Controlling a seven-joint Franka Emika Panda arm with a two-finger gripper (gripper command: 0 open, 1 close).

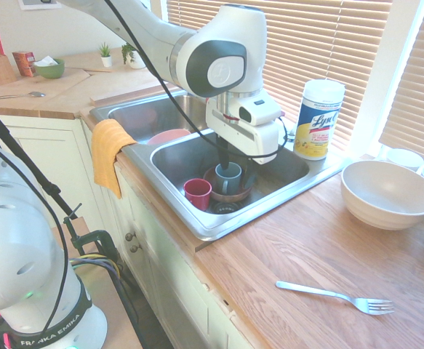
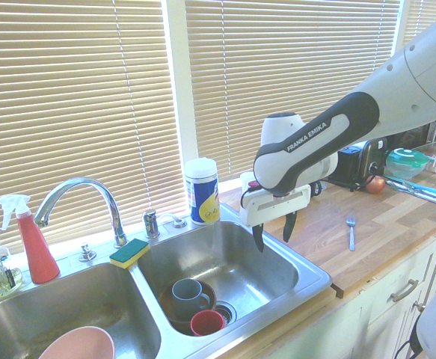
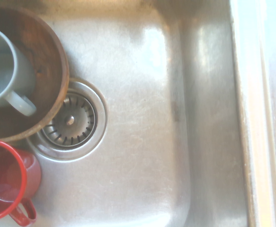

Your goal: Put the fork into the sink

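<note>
Second exterior view shows the pincer point(image 2: 274, 230) spread wide and empty above the sink point(image 2: 277, 258), while the fork point(image 2: 351, 232) lies on the wooden worktop point(image 2: 382, 217) well apart.

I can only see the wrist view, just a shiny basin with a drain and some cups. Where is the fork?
Observer: The fork lies on the wooden counter, outside the sink.
Operator: Is the robot holding anything?
Observer: No, the end effector hangs open and empty over the basin.
Operator: What's near the fork?
Observer: A large white bowl stands further back on the counter, apart from it.
</note>
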